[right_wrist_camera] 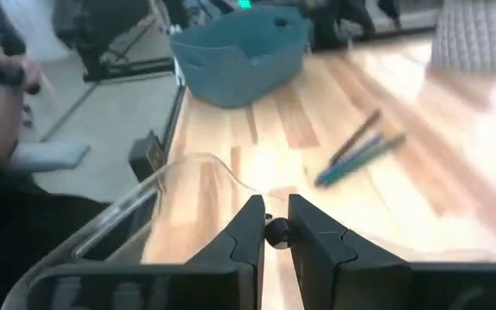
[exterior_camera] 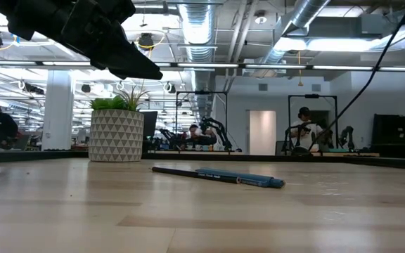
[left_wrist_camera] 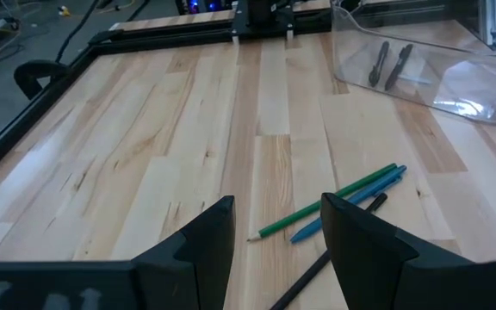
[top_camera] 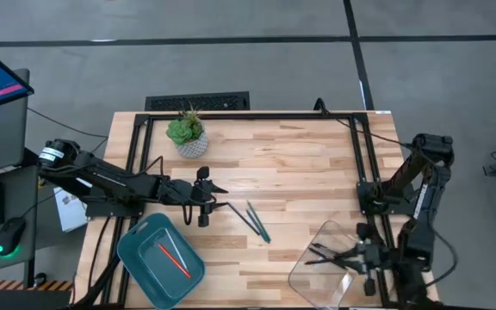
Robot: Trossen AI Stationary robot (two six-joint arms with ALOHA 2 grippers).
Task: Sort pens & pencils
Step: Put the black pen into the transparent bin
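A green pencil [left_wrist_camera: 360, 183], a teal-blue pen [left_wrist_camera: 386, 181] and a black pen [left_wrist_camera: 300, 277] lie side by side flat on the wooden table, just past my left gripper [left_wrist_camera: 278, 220]. That gripper is open and empty and hovers above the table [top_camera: 222, 197]. An orange-red pencil [top_camera: 172, 256] lies in the teal bin [top_camera: 136, 250]. My right gripper [right_wrist_camera: 274, 226] hangs over the clear container [top_camera: 317, 271], shut on a small dark thing, seemingly a black pen. Dark pens [left_wrist_camera: 390, 65] show inside the container. My right gripper pinches a small dark round thing [right_wrist_camera: 275, 232] between its two fingers at their free ends; it looks like a black pen seen end-on. It is lifted above the clear container's floor. Which part of the pen it is cannot be told.
A potted plant [top_camera: 188, 136] stands at the table's far left. A black frame [top_camera: 136, 146] runs along the table's edges. The teal bin sits at the near left and the clear container at the near right. A monitor, keyboard and mouse stand off the table's left.
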